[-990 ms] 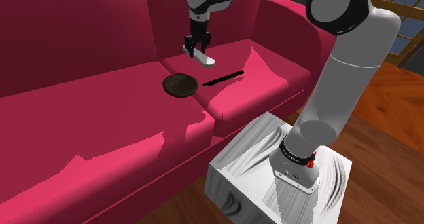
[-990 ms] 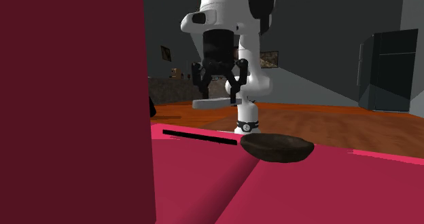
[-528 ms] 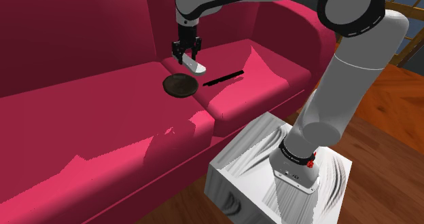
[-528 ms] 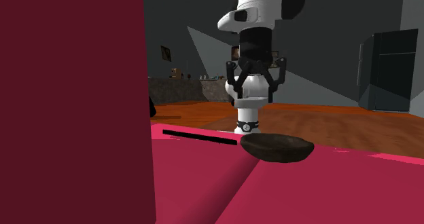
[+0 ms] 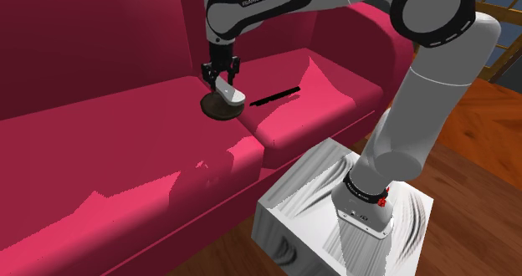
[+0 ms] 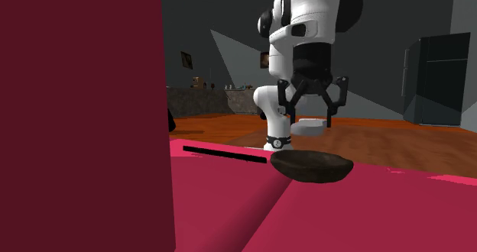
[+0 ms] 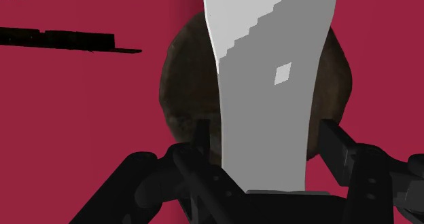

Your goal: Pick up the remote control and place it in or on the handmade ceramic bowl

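I am in the living room of a home. A long crimson sofa [image 5: 125,140] with thick seat cushions and a tall back dominates it. My stand [image 5: 335,207] sits on a wooden floor [image 5: 481,140] just in front of the sofa. Past the sofa's end is a wood-framed window [image 5: 502,15]. Across the floor from the sofa, a grey wall carries a framed picture [image 6: 186,59] above a low counter [image 6: 200,99], and a tall dark cabinet [image 6: 436,79] stands further along. At the sofa's seat are household things: a grey remote control [image 5: 227,90] and a brown bowl [image 5: 214,107].

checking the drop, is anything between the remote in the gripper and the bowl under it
Nothing. In the second exterior view the pale remote, clasped in the gripper, hangs above the dark bowl with only open air between them.
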Motion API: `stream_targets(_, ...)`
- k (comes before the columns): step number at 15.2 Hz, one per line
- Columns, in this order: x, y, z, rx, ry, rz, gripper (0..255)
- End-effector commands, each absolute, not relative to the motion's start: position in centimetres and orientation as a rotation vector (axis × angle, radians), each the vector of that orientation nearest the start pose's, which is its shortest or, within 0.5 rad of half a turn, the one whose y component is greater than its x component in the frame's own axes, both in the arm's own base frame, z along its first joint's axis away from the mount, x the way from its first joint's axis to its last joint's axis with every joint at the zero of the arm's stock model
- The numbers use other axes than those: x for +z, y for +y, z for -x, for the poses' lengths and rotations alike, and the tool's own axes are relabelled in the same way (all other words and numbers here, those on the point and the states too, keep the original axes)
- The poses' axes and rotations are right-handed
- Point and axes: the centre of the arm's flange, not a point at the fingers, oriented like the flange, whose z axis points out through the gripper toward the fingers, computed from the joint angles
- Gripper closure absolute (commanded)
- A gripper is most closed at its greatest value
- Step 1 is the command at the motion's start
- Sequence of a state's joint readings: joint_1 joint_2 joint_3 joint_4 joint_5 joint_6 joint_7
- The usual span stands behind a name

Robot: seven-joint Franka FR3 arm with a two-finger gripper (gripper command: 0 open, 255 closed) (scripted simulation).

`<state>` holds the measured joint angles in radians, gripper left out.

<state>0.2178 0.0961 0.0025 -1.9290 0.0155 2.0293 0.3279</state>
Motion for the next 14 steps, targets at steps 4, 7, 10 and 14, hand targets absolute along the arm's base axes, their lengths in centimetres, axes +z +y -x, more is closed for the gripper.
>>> stream_targets(4, 41.2, 12.8, -56.8, -0.002, 0.179, 3.121, 255)
stream_targets(7, 39.6, 12.8, -56.8, -0.002, 0.179, 3.121, 255)
stream_targets(10, 38.6, 12.8, -56.8, -0.002, 0.179, 3.121, 255)
stream_targets(14, 38.6, 12.8, -56.8, -0.002, 0.179, 3.121, 255)
